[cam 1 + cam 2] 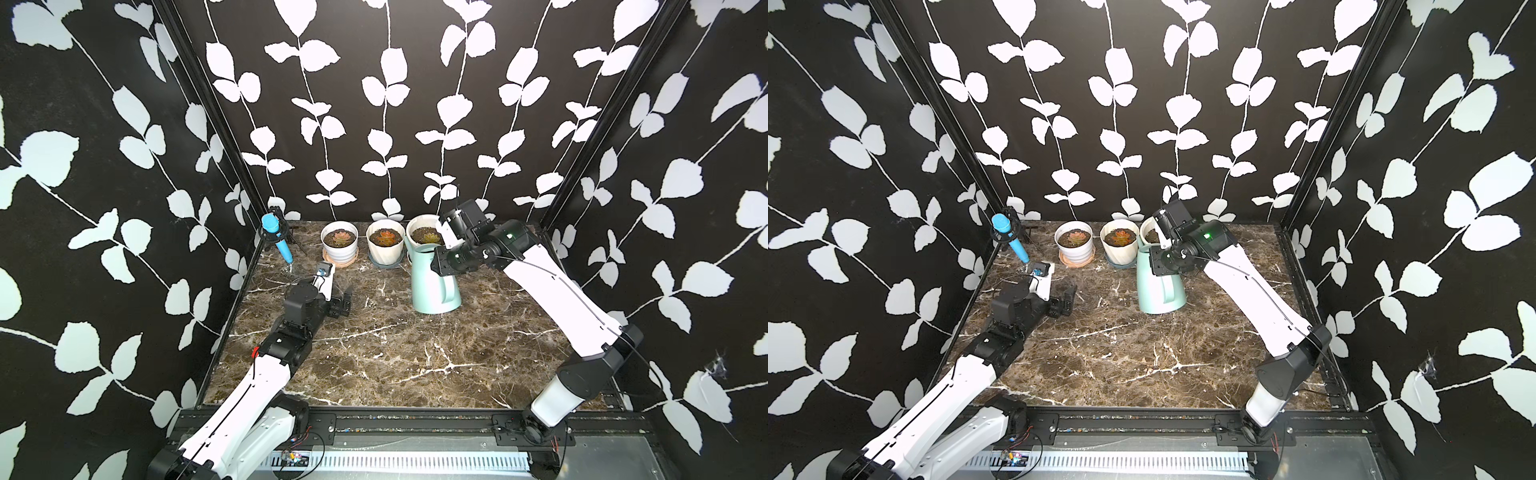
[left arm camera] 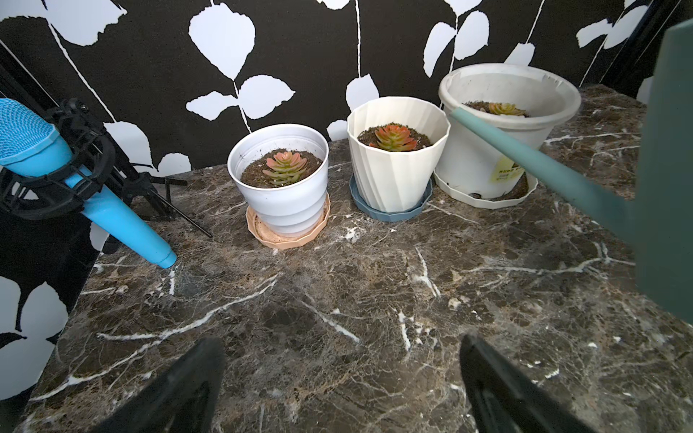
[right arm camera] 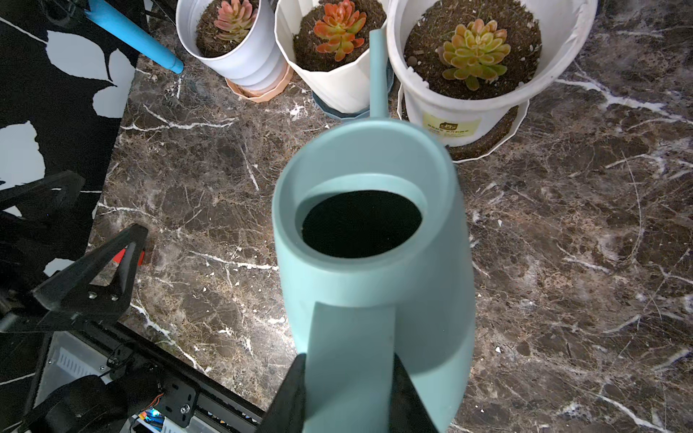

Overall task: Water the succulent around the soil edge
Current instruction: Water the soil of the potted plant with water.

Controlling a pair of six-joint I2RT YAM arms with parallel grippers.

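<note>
Right hand (image 3: 349, 365) half-closed around watering-can handle (image 3: 352, 326)

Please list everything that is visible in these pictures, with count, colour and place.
watering can: one, pale teal, right of the table's middle, spout toward the pots
pots: three, white or cream, row at the back wall: ribbed pot, faceted pot, large pot
succulents: three, pink, orange-red, yellow-green, one per pot
saucers: three, peach, blue-grey, white, one under each pot
microphone: one, blue, in a black stand, back left corner
table: one, dark brown marble
walls: three, black with white leaves, around the table
left gripper: one, black, open and empty, over the table's left part
right gripper: one, black, shut on the watering can's handle
</note>
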